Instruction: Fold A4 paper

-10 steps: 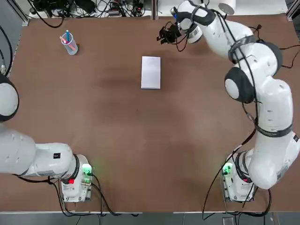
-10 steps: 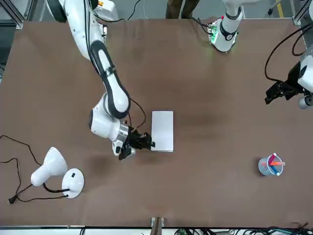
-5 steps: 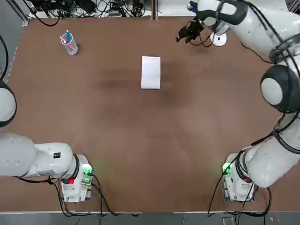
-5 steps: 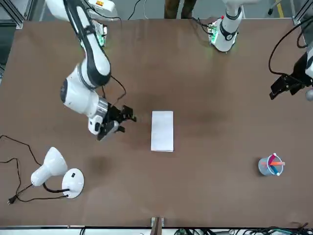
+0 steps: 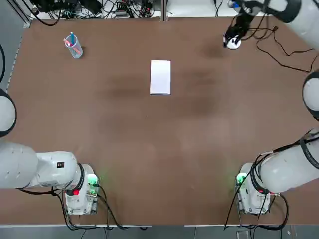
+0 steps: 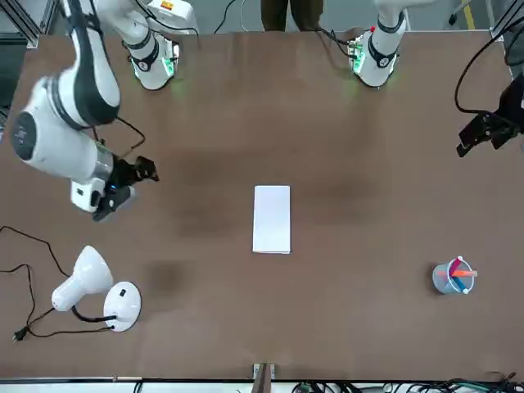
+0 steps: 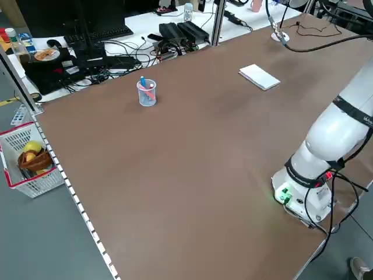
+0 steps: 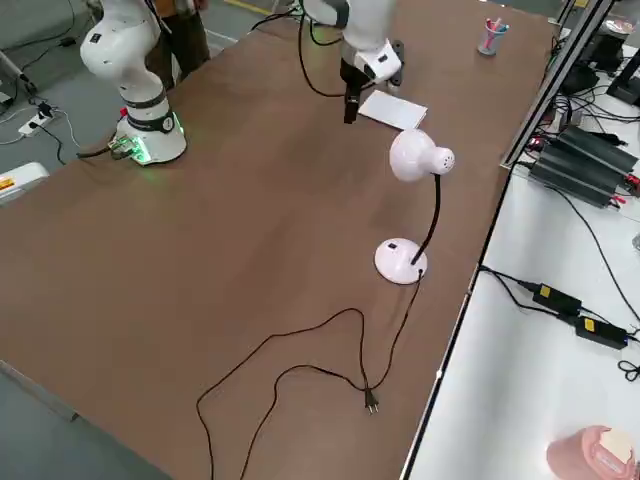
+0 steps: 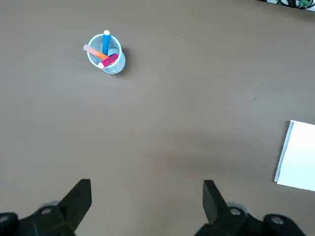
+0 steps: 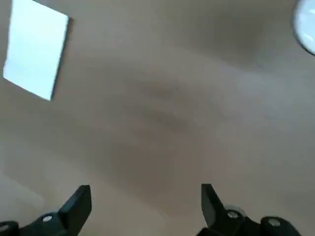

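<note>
Brown tabletop (image 5: 149,149) fills my screens. My right gripper (image 6: 123,184) hangs above bare table, fingers spread wide with nothing between them, well apart from the A4 paper (image 5: 160,76). My left gripper (image 6: 483,135) sits off at its own side, fingers wide and empty too. From there outward, I see the paper lying folded into a narrow rectangle mid-table, a white desk lamp (image 6: 90,286) near the right arm's far corner, and a pen cup (image 5: 74,46) at the left's.

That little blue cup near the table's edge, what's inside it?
The blue cup holds a few coloured sticks: one blue and upright, one pink or red, one orange and leaning, probably pens or markers. Their lower ends are hidden inside the cup, as is anything lying at its bottom.
</note>
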You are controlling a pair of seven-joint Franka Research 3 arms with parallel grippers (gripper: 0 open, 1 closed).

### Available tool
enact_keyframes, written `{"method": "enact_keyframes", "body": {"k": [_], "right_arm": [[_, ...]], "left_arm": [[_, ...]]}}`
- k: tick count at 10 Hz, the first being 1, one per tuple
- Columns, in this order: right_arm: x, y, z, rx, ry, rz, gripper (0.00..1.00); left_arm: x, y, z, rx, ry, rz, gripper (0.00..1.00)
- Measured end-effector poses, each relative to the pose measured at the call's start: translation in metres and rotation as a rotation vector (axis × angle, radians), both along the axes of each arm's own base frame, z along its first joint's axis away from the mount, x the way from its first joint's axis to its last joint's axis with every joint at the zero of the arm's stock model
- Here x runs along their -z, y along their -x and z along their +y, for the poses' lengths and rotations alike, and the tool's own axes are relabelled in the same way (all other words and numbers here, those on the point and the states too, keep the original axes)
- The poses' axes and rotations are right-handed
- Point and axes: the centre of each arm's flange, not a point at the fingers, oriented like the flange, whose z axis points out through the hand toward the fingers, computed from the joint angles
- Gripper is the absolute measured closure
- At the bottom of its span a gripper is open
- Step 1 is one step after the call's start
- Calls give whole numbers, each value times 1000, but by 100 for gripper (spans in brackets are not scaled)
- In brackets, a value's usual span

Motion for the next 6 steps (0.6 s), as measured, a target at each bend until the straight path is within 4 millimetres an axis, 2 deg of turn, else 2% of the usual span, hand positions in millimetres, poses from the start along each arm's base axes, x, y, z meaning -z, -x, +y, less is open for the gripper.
{"method": "enact_keyframes", "body": {"k": [1, 3, 5, 6], "right_arm": [[-35, 2, -15, 48, 57, 34, 1], [-98, 0, -47, 139, 200, -17, 1], [-146, -5, -85, 223, 240, -109, 1], [-161, -5, -108, 267, 240, -130, 1]], "left_arm": [[-4, 2, 5, -3, 0, 5, 0], [-10, 6, 9, -3, -1, 25, 0], [-15, 9, 9, -2, -1, 37, 0], [-15, 9, 9, -2, -1, 36, 0]]}}
